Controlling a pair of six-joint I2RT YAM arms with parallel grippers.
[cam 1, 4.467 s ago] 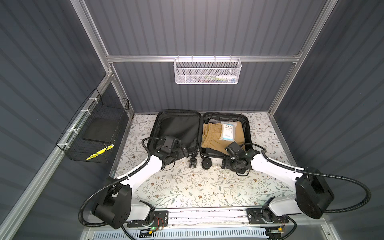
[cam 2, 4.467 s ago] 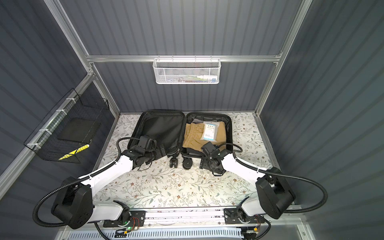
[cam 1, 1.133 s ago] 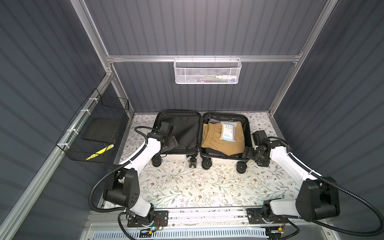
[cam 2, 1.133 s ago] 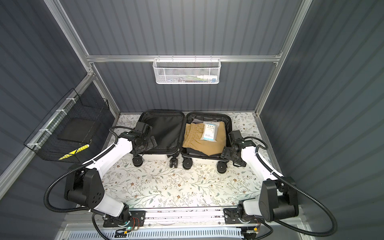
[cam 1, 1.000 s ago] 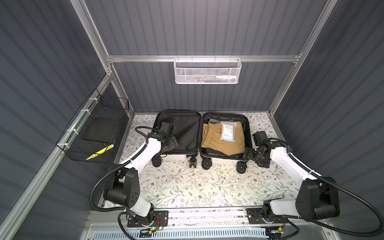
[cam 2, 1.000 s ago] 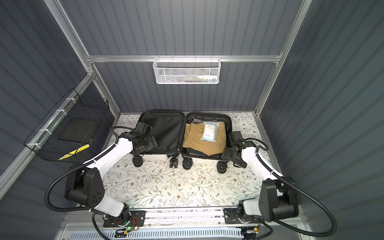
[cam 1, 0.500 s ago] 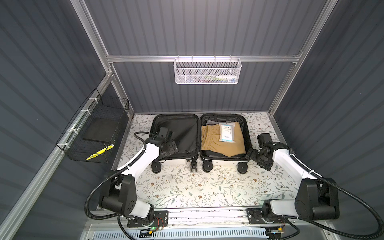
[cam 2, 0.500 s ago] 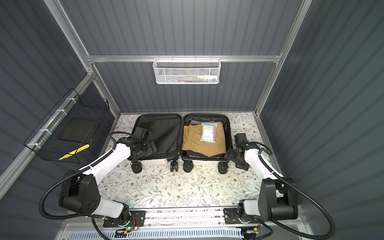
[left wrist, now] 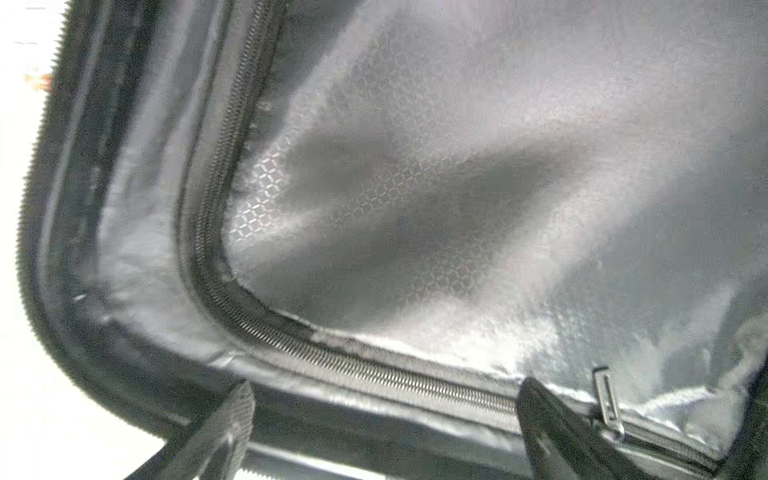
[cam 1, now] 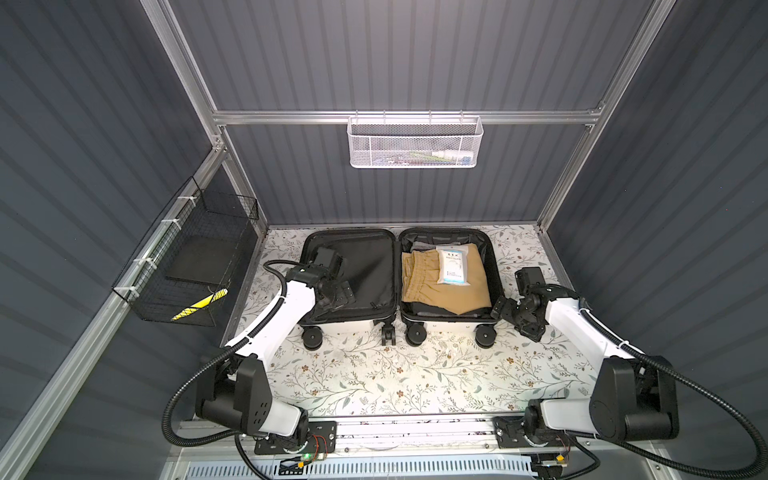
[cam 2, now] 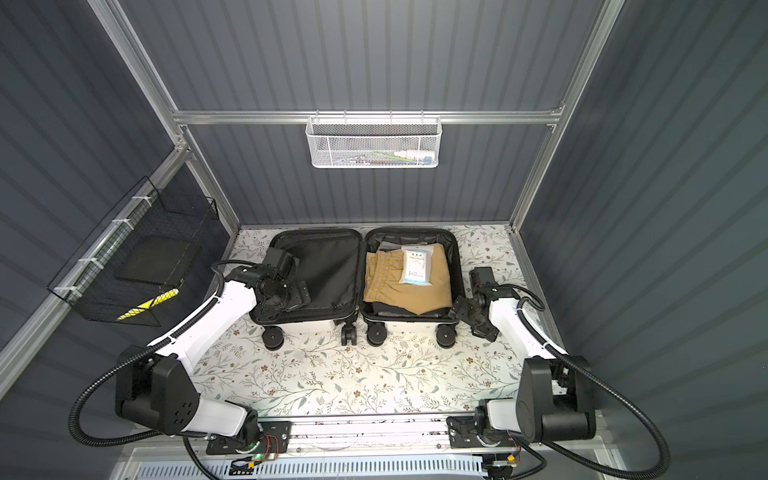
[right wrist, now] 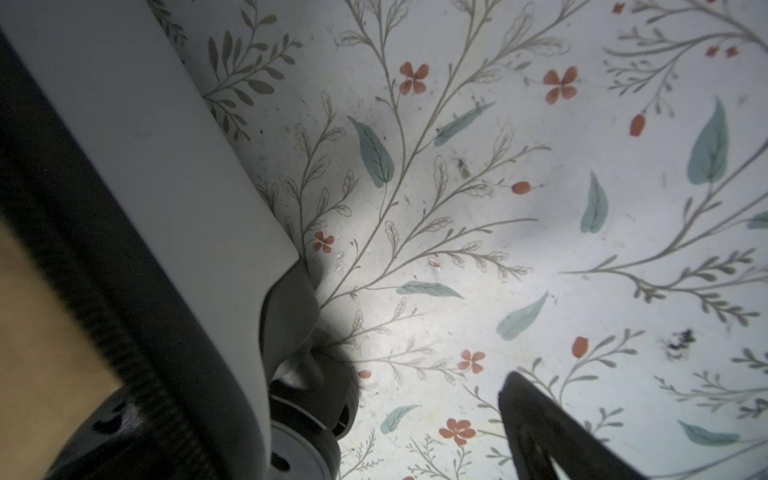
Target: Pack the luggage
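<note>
While the white hard-shell luggage [cam 1: 370, 266] lay open at the back of the floral-patterned table [cam 1: 374, 382], the left fingers [left wrist: 230, 415] stood spread over its empty black-lined half and the right fingers [right wrist: 540, 419] spread beside its packed half. Closing probably required lifting the empty half by its rim.

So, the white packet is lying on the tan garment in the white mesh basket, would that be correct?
Not quite: the white packet lies on the tan garment in the open luggage, not in the white mesh basket; both top views show it.
</note>
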